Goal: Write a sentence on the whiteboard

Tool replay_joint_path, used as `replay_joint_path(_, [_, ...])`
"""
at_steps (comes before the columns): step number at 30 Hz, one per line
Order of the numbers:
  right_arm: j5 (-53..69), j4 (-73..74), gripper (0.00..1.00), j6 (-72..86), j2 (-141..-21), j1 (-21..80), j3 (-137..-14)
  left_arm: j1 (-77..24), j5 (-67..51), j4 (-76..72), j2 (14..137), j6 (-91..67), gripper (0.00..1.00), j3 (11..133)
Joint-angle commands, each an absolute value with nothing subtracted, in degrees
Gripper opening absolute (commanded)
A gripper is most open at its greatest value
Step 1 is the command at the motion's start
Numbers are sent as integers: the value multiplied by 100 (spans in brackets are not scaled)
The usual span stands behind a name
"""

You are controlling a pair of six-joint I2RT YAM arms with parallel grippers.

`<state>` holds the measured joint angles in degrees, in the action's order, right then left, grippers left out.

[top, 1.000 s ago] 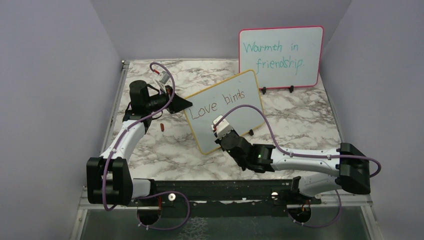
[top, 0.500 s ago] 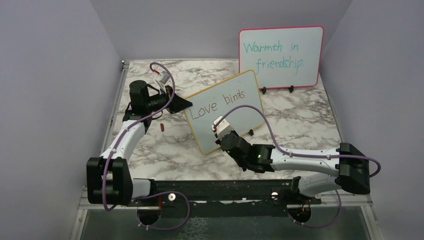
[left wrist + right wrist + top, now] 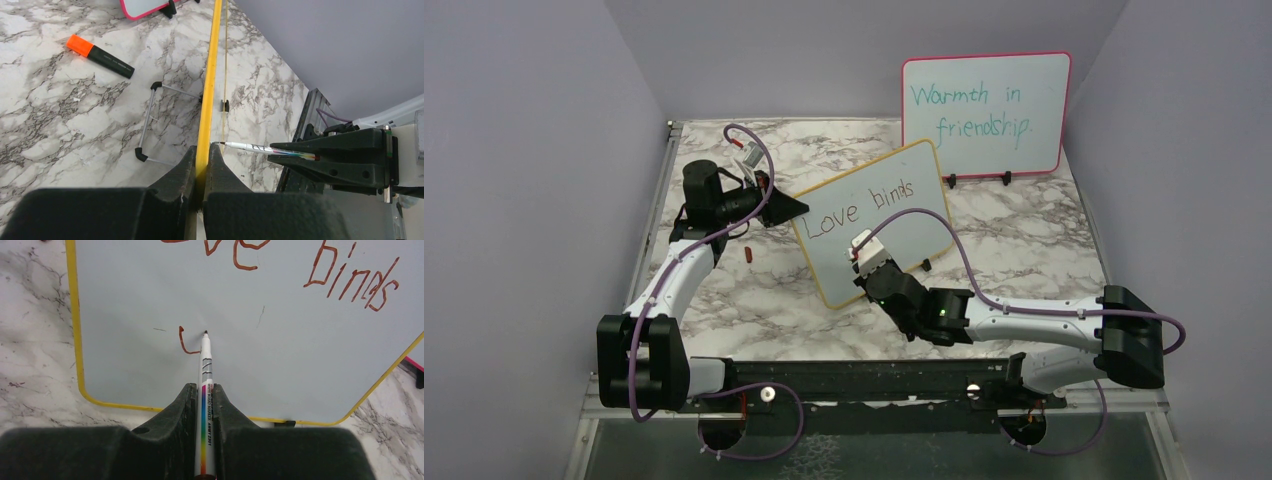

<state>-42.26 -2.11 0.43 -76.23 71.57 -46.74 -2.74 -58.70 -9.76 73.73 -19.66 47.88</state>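
Marble-patterned tabletop [image 3: 754, 290] between lavender walls carries the whiteboard [image 3: 834, 262], propped at a tilt near the middle, in front of a pink-framed board [image 3: 984, 110] that stands at the back right. The left gripper [image 3: 202, 150] is clenched on the whiteboard's yellow frame at its left side, and the right gripper [image 3: 203, 388] pinches a marker [image 3: 205, 365] whose tip touches the white surface beside a small curved stroke [image 3: 186, 345]. The sentence [image 3: 861, 207] reads only "Love binds" (reddish-brown in the right wrist view), with the stroke on a lower line.
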Motion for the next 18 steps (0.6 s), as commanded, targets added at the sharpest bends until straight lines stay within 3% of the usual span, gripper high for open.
replay_joint_path(1, [-4456,-472,1,53,-7619,7172,-4639,-235,-5536,-536,7440,-1556,0,4791])
replay_joint_path(18, [-4324,-9,1,241,-7735,7174,-4600,-236,-5528,-519,7436,-1541,0,4790])
